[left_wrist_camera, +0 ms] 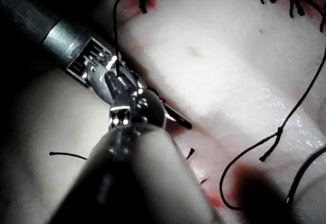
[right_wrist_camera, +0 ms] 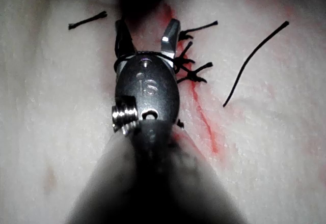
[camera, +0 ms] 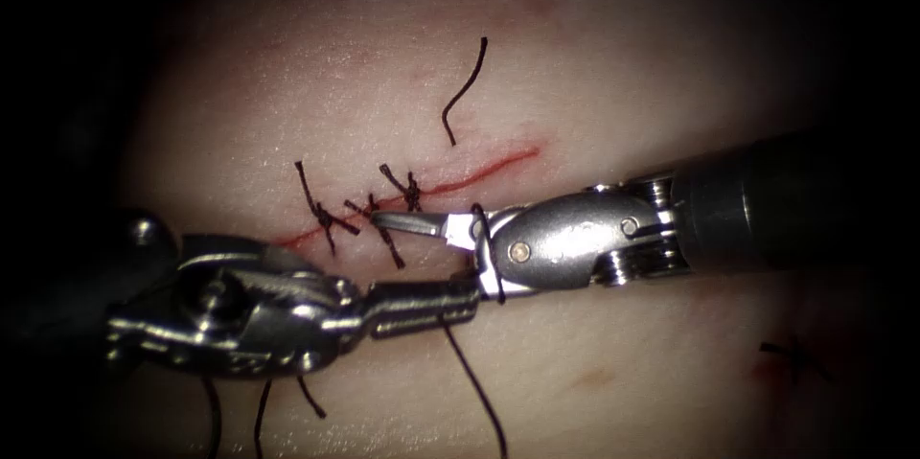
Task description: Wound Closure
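The cut [camera: 479,172] runs as a red line across the tissue [camera: 594,66], with three tied stitches [camera: 383,210] along its left part. My right tool [camera: 426,253] reaches in from the right with its jaws open just below these stitches. A loop of thread [camera: 482,229] is wrapped around the base of its jaws. In the right wrist view the right tool [right_wrist_camera: 146,30] stands spread over the cut [right_wrist_camera: 204,117], the thread loop [right_wrist_camera: 147,55] across its jaws. My left tool [camera: 460,301] is shut on the thread [camera: 470,373] right beside that loop.
A loose cut piece of thread [camera: 465,90] lies above the cut. Dark thread tails [camera: 259,421] hang under the left tool. An older stitch mark [camera: 791,354] sits far right. A long strand with a knot [left_wrist_camera: 277,132] lies on the tissue.
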Tool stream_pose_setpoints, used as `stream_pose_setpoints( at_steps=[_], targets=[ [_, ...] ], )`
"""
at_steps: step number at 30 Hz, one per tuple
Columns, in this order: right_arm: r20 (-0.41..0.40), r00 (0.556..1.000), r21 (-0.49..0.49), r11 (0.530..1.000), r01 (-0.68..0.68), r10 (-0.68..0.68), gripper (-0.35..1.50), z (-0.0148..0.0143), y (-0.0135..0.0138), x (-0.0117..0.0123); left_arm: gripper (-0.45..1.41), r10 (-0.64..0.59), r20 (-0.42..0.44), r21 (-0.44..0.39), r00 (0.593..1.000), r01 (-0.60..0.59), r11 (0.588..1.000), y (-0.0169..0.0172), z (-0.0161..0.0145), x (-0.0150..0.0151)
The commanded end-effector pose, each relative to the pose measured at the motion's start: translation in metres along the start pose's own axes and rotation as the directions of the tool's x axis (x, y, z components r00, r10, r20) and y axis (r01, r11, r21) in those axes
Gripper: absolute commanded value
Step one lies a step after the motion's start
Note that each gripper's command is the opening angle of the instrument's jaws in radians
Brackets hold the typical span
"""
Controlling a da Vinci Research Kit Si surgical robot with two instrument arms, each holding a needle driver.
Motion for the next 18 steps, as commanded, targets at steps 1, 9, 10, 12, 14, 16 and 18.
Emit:
stream_pose_setpoints(
  at_steps=[1, 9, 10, 12, 14, 16, 18],
  targets=[
    [-0.008, 1.000, 0.019, 1.000, 0.003, -0.003, 0.91, 0.0008, -0.0006, -0.0005, -0.45, -0.001, 0.000, -0.001, 1.000, 0.001, 1.000, -0.0003, 0.0007, -0.0008],
    [-0.061, 0.997, 0.161, 0.987, -0.027, 0.038, 0.89, 0.0008, -0.0013, -0.0009, -0.45, -0.012, -0.006, 0.004, 1.000, 0.012, 1.000, -0.0011, 0.0003, -0.0049],
    [-0.077, 0.996, 0.189, 0.982, -0.028, 0.044, 0.88, 0.0008, -0.0013, -0.0009, -0.45, -0.011, -0.002, 0.004, 1.000, 0.011, 1.000, -0.0010, 0.0004, -0.0057],
    [-0.088, 0.994, 0.216, 0.976, -0.037, 0.057, 0.88, 0.0008, -0.0013, -0.0009, -0.45, -0.009, -0.006, 0.006, 1.000, 0.009, 1.000, -0.0009, 0.0006, -0.0066],
    [-0.102, 0.993, 0.244, 0.969, -0.037, 0.064, 0.86, 0.0008, -0.0013, -0.0009, -0.45, -0.005, -0.014, 0.009, 1.000, 0.005, 1.000, -0.0008, 0.0007, -0.0074],
    [-0.123, 0.989, 0.262, 0.964, -0.047, 0.082, 0.86, 0.0007, -0.0013, -0.0009, -0.45, -0.001, -0.015, 0.011, 1.000, 0.001, 1.000, -0.0006, 0.0009, -0.0080],
    [-0.144, 0.986, 0.275, 0.960, -0.047, 0.090, 0.86, 0.0006, -0.0013, -0.0009, -0.45, 0.011, -0.014, 0.012, 1.000, -0.010, 1.000, -0.0003, 0.0011, -0.0087]
  ],
)
